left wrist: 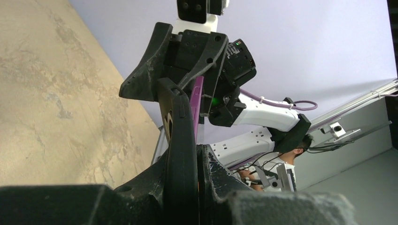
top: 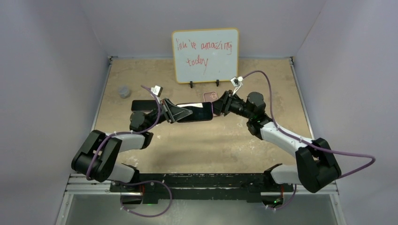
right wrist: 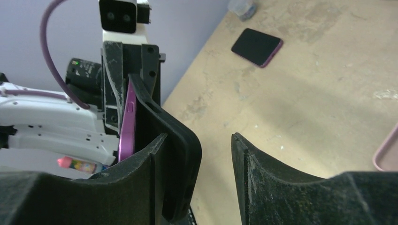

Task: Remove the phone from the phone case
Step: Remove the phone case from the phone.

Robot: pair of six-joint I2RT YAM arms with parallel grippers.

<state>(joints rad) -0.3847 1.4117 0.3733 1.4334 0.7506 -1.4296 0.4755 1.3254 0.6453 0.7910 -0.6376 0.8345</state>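
A black phone case [right wrist: 180, 154] with the purple-edged phone [right wrist: 127, 124] in it is held flat above the table, between the two arms. My left gripper [top: 180, 112] is shut on its left end; in the left wrist view the case [left wrist: 182, 140] and the phone's purple edge [left wrist: 197, 101] run up from between the left gripper's [left wrist: 187, 164] pads. My right gripper [right wrist: 198, 138] is open around the right end. The case lies against one right finger [right wrist: 141, 168], and a clear gap separates it from the other finger [right wrist: 263, 168].
A second dark phone [top: 143, 105] lies flat on the table to the left, beside a small grey object [top: 124, 91]. A pink case [top: 211, 96] lies behind the grippers. A whiteboard [top: 205, 55] stands at the back wall.
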